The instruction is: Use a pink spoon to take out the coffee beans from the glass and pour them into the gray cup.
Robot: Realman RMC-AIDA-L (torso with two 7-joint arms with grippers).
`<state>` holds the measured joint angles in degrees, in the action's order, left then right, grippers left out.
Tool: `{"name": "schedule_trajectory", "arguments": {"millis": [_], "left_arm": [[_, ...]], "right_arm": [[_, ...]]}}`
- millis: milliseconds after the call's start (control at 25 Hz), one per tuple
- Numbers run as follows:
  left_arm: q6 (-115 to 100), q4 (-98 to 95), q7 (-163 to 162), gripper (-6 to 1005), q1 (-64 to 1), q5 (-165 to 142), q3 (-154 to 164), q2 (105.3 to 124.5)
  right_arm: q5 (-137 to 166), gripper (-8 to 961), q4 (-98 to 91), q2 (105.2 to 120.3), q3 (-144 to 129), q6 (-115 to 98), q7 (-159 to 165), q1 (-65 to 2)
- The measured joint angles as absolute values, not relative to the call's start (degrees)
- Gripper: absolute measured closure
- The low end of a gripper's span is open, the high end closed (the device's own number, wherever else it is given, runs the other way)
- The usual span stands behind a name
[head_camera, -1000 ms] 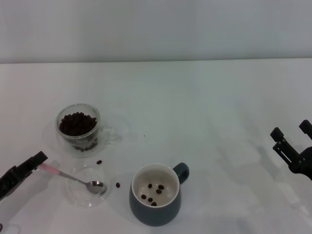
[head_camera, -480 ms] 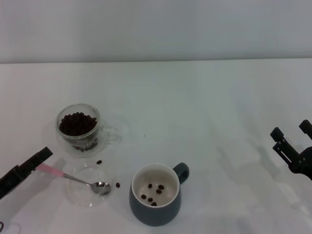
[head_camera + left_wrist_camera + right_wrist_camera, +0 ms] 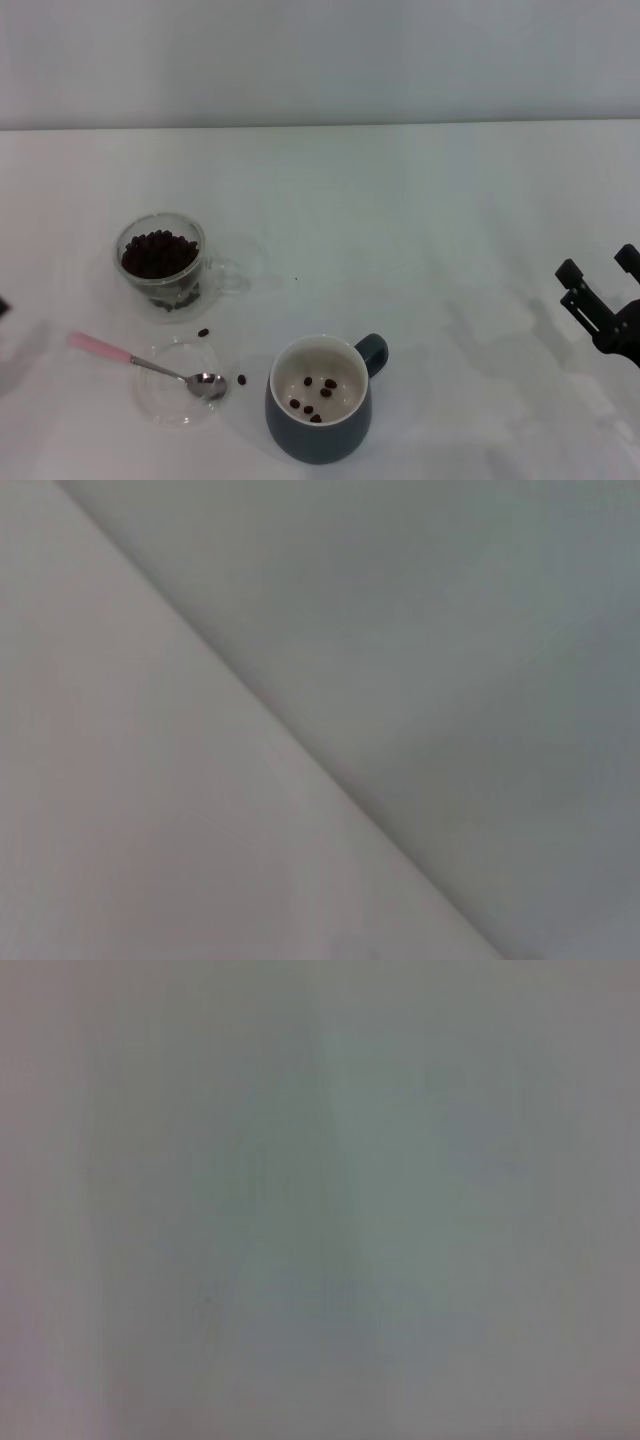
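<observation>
Pink spoon (image 3: pixel 140 363) now lies released on the surface (image 3: pixel 420 230), bowl on the glass disc (image 3: pixel 180 390) beside the gray cup (image 3: pixel 318 400), the left pincer withdrawn from sight, the right pincer (image 3: pixel 600 290) parked open, suggesting scooping has ended.

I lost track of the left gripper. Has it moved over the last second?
Yes. It let go of the pink spoon and pulled back left, away from the glass, almost out of the head view.

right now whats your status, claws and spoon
Left claw nearly out of head view; right claw open, parked at right. Pink spoon lying free, bowl on glass disc. Two stray beans on table.
</observation>
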<state>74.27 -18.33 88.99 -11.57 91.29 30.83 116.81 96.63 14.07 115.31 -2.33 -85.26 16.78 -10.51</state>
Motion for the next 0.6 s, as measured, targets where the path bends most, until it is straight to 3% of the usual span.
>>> {"name": "schedule_trajectory", "arguments": {"millis": [160, 280, 360, 600], "left_arm": [[73.6, -19.6, 98.1, 106, -10.6, 91.3, 23.0, 116.25], [73.6, -21.1, 105.2, 106, -10.5, 91.3, 19.3, 116.71], [73.7, -22.2, 126.2, 106, -10.5, 93.2, 15.3, 118.62], [75.2, -14.2, 149.3, 106, -11.6, 101.6, 13.9, 119.0]], "right_arm": [[96.4, 96, 14.0, 115.31, -2.1, -85.3, 17.0, -10.5], [95.9, 96, 13.9, 115.31, -2.0, -85.3, 17.4, -10.5], [95.7, 96, 13.8, 115.31, -1.8, -85.7, 17.3, -10.5], [94.9, 96, 14.0, 115.31, 0.7, -86.0, 17.0, -10.5]]}}
